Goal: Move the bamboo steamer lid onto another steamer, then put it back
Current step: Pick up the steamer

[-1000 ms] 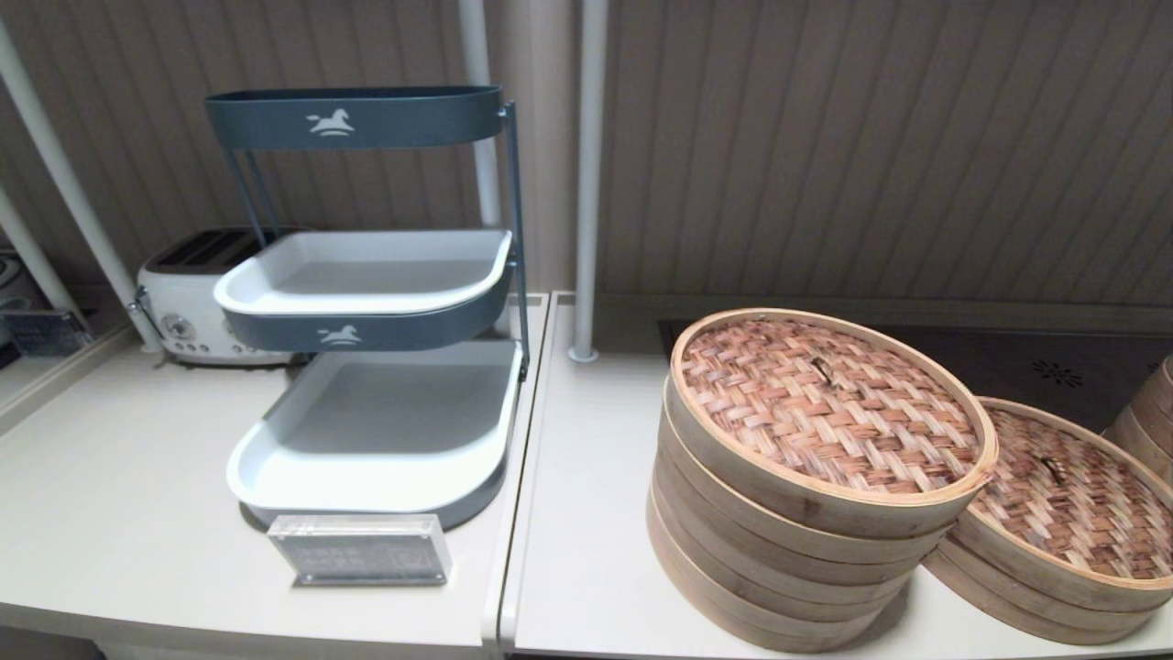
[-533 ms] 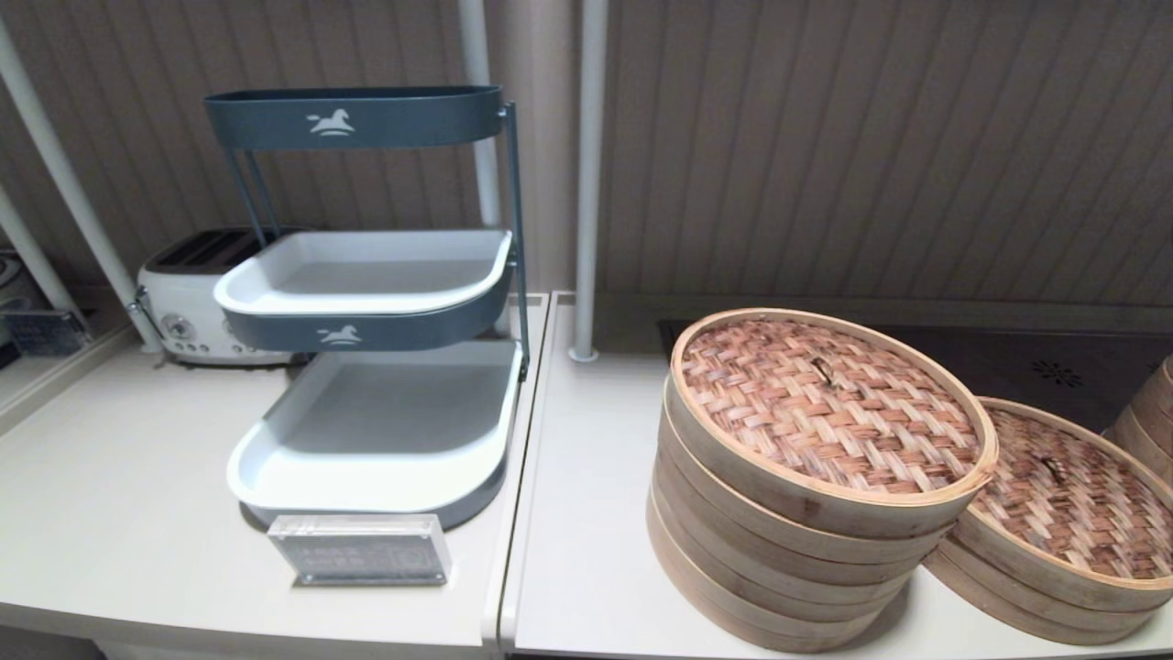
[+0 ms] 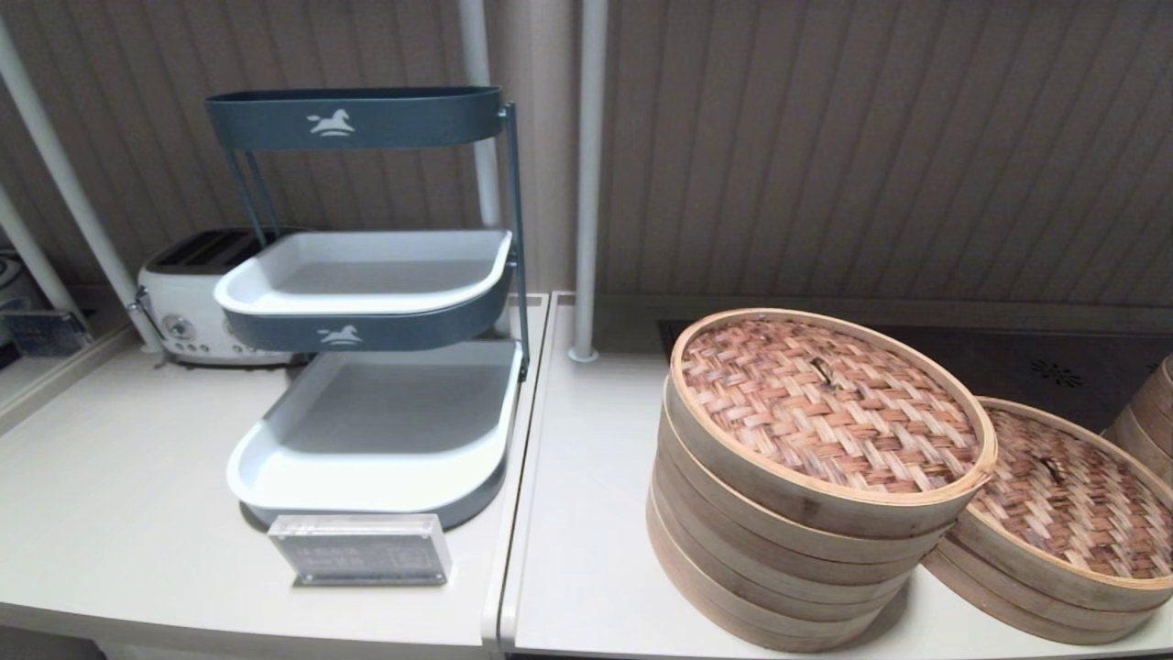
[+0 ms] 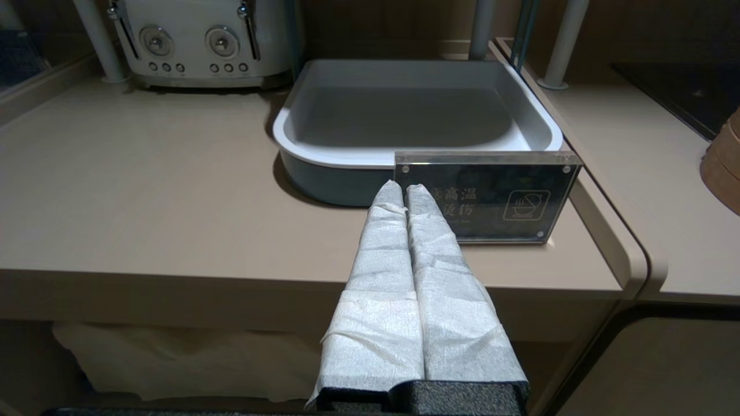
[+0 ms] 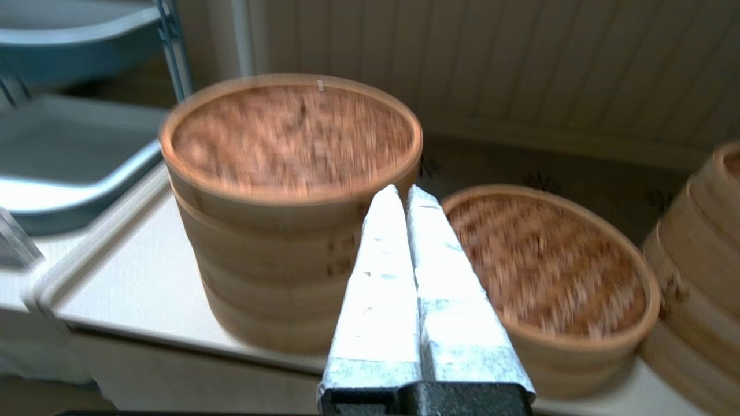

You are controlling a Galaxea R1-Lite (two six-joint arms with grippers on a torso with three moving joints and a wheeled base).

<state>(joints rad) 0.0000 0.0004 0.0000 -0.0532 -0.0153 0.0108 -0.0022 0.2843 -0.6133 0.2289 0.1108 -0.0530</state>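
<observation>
The bamboo steamer lid (image 3: 829, 403), reddish woven with a pale rim band and a small centre loop, sits on top of the tall steamer stack (image 3: 779, 568). The lower steamer (image 3: 1063, 522) stands just right of it with its own woven lid. Neither gripper shows in the head view. In the right wrist view my right gripper (image 5: 402, 193) is shut and empty. It hangs off the counter's front edge, pointing between the lid (image 5: 292, 136) and the low steamer (image 5: 549, 271). My left gripper (image 4: 404, 188) is shut and empty, before the counter edge near a sign.
A blue-and-white tiered tray rack (image 3: 376, 403) stands on the left counter, with an acrylic sign (image 3: 362, 548) in front and a white toaster (image 3: 188, 307) behind. A white pole (image 3: 586, 183) rises behind the stack. A third steamer (image 3: 1150, 412) sits at the far right.
</observation>
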